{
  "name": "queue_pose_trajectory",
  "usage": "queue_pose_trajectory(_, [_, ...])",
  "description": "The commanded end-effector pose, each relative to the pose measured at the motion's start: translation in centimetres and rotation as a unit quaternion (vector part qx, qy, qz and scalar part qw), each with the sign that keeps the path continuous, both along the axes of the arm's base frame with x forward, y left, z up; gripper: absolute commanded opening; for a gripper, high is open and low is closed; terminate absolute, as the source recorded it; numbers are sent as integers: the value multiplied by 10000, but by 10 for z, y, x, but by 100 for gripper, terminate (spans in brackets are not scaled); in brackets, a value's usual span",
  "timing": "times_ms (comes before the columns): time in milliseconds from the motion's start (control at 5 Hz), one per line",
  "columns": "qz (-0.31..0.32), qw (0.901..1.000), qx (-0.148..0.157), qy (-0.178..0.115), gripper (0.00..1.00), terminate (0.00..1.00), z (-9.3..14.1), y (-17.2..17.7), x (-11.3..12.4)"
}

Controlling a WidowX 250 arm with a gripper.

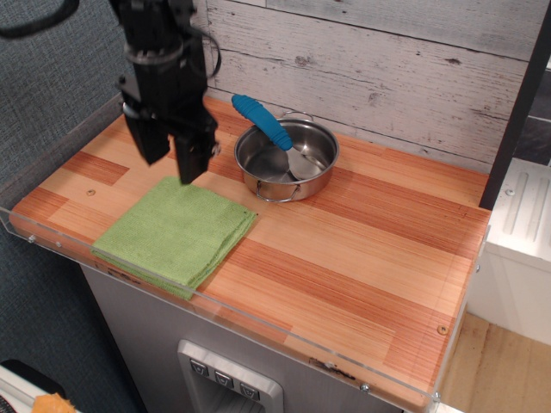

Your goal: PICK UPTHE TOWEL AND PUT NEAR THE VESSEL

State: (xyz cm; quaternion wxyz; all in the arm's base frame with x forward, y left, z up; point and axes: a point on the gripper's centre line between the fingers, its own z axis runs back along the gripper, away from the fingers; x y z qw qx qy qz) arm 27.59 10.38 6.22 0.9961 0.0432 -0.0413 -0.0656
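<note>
The light green folded towel (176,232) lies flat at the front left of the wooden counter. The small shiny steel pot (287,161) stands behind and to the right of it, with a blue-handled utensil (265,123) resting in it. My black gripper (170,160) hangs just above the towel's back edge, left of the pot. Its two fingers point down with a gap between them and hold nothing.
A clear acrylic rim (215,303) runs along the counter's front and left edges. A grey plank wall (387,69) stands behind. A black post (516,112) rises at the right, with a white appliance (521,224) beyond it.
</note>
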Motion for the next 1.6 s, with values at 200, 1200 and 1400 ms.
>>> queue_pose_trajectory(200, [11,9998,207,-51,0,0,-18,8,-15])
queue_pose_trajectory(1200, [-124,9997,57,217,0,0,-53,-55,-29])
queue_pose_trajectory(1400, [-342,9990,2,274,0,0,-50,-79,-31])
